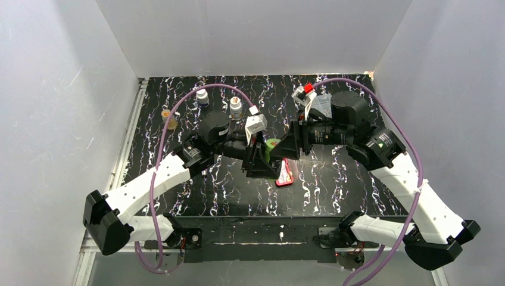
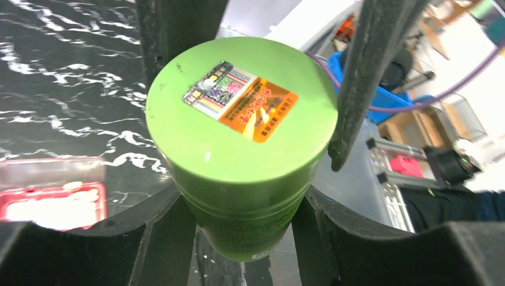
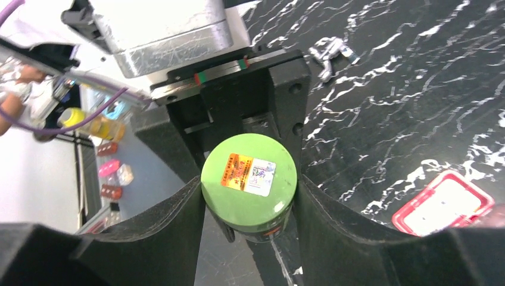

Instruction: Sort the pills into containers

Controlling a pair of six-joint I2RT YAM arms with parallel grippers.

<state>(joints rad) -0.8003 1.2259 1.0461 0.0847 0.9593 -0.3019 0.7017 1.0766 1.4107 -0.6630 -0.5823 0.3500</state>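
Observation:
A green pill bottle [image 1: 273, 145] with a green lid and an orange sticker stands upright above the middle of the table, held between both grippers. My left gripper [image 2: 241, 196] is shut on its body below the lid. My right gripper [image 3: 249, 185] is shut on the lid, and its fingers [image 2: 363, 77] flank the lid in the left wrist view. The red pill case [image 1: 285, 173] with whitish compartments lies flat on the table just in front of the bottle. It also shows in the left wrist view [image 2: 53, 205] and the right wrist view [image 3: 443, 202]. No loose pills show.
At the back left stand a white bottle with a white cap [image 1: 202, 97], a second small bottle [image 1: 236, 107] and a yellowish jar [image 1: 170, 119]. A clear bag [image 1: 321, 106] lies at the back right. White walls enclose the black marbled table [image 1: 333, 185].

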